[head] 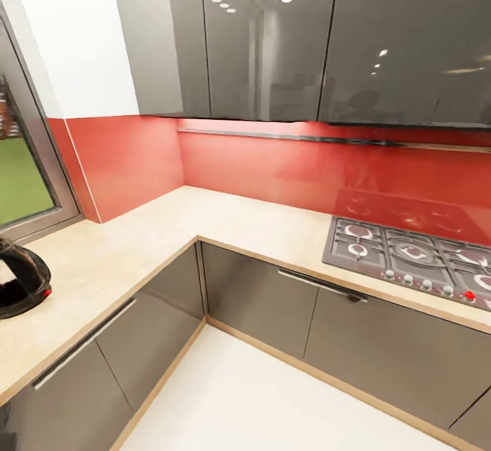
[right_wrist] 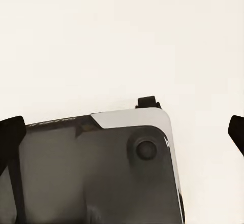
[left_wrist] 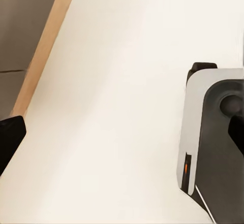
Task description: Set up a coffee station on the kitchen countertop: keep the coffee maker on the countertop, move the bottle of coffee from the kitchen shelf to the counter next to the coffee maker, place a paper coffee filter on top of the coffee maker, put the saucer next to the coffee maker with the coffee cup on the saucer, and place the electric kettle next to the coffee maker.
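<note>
A black rounded appliance with a small red button, shaped like the electric kettle (head: 20, 281), stands on the beige countertop (head: 123, 246) at the far left, cut off by the frame edge. My left gripper (left_wrist: 122, 142) is open, and its dark fingertips (left_wrist: 9, 137) hang over the pale floor beside my own base (left_wrist: 213, 132). My right gripper (right_wrist: 122, 132) is open too, with its fingertips (right_wrist: 10, 132) spread wide above the base (right_wrist: 101, 168). Nothing sits between either pair of fingers.
The L-shaped countertop wraps the corner under a red backsplash (head: 273, 165) and glossy grey wall cabinets (head: 286, 42). A gas hob (head: 416, 260) is set into the counter at right. Grey base cabinets (head: 273, 301) line the white floor (head: 259, 396). A window (head: 20, 178) is at left.
</note>
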Tool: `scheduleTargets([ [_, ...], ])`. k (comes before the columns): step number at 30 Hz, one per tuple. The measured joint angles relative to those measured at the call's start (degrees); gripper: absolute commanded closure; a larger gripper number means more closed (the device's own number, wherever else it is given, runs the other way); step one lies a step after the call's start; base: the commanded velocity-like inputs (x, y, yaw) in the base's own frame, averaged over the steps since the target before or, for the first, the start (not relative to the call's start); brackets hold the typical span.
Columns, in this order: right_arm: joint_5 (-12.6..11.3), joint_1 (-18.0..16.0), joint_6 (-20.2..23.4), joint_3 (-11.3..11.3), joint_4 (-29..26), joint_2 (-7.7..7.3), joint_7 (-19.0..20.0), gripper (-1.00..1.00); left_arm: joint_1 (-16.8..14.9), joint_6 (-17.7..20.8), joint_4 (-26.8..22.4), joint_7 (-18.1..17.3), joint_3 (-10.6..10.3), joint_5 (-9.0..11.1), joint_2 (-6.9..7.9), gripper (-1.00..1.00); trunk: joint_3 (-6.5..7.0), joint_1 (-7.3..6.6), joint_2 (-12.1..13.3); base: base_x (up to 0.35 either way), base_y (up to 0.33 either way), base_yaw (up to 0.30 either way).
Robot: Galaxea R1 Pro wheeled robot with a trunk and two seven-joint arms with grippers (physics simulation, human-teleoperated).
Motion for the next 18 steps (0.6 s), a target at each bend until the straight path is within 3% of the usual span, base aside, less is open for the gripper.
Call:
scheduleTargets([
  [18, 0.00, 0.01, 0.00, 0.00, 0.00, 0.00, -0.01, -1.00, 0.00, -0.17, 0.01, -0.03, -0.01, 0.03, -0.09, -1.00, 0.00, 0.01, 0.00, 0.269, -0.156, 0.278],
])
